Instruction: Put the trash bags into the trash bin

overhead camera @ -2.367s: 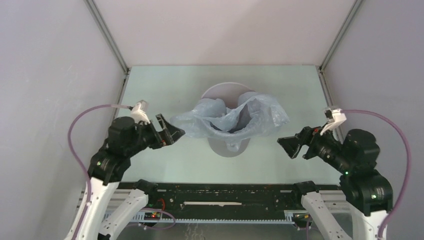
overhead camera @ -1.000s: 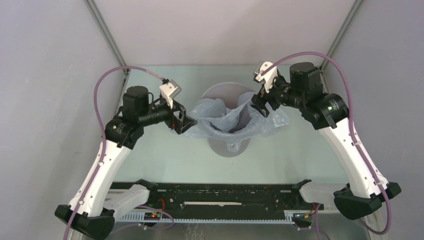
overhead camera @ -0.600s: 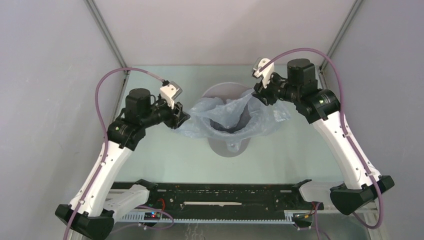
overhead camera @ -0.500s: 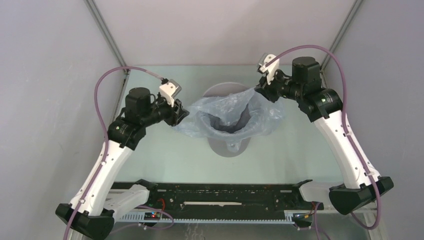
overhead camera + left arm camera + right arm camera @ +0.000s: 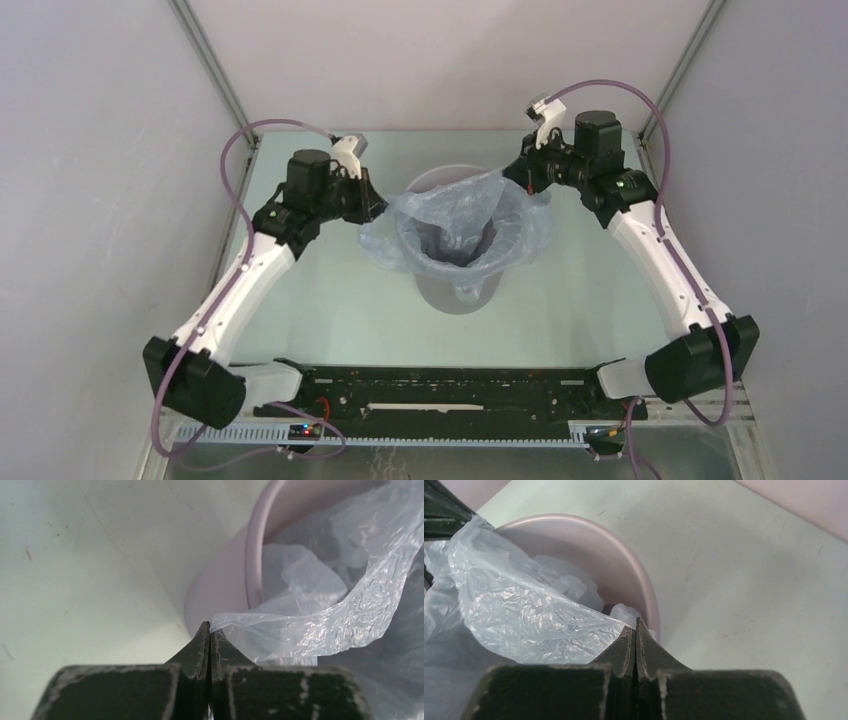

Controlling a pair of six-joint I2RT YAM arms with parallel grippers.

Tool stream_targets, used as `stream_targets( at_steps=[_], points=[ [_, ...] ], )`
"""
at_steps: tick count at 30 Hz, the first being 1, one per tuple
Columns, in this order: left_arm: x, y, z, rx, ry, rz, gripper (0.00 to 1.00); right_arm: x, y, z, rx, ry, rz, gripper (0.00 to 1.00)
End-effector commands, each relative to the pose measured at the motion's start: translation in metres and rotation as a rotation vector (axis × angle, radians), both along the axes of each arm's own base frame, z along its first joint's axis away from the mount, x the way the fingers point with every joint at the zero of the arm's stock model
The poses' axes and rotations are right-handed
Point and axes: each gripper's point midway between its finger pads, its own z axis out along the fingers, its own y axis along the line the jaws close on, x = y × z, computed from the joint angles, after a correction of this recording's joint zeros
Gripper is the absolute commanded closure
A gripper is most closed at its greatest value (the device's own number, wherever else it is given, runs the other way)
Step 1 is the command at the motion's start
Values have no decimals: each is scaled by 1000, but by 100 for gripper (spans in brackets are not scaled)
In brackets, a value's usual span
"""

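The grey round trash bin [image 5: 452,292] stands mid-table. A crinkly pale blue trash bag [image 5: 455,212] is spread over its mouth, sagging inside and hanging over the front rim. My left gripper [image 5: 376,206] is shut on the bag's left edge just outside the bin. My right gripper [image 5: 511,178] is shut on the bag's right edge at the far right rim. In the left wrist view, the closed left gripper [image 5: 210,628] pinches the bag [image 5: 320,620] beside the bin [image 5: 250,565]. In the right wrist view, the right gripper [image 5: 636,625] pinches the bag [image 5: 524,612] over the bin [image 5: 624,562].
The pale green table [image 5: 330,310] is boxed in by grey walls with metal corner posts [image 5: 215,70]. A black rail [image 5: 440,385] runs along the near edge. Purple cables loop above both arms.
Both grippers closed on the bag's opposite edges. The arms then moved back, stretching the bag's mouth open over the bin.
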Motion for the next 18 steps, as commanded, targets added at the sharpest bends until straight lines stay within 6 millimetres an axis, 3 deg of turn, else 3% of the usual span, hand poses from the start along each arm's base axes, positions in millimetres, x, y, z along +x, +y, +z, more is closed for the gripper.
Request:
stream_targets(
  at_steps=[1,7,12,18],
  points=[
    [24,-11,41,-186,29,46,100,27,-1,13,153,33,-113,100],
    [42,-17,31,-306,151,47,100,55,-14,-2,224,119,-251,100],
    [57,-26,25,-347,209,38,100,67,-12,-9,295,179,-274,100],
    [70,-27,-3,-389,347,81,100,76,-14,-29,323,272,-323,100]
  ],
)
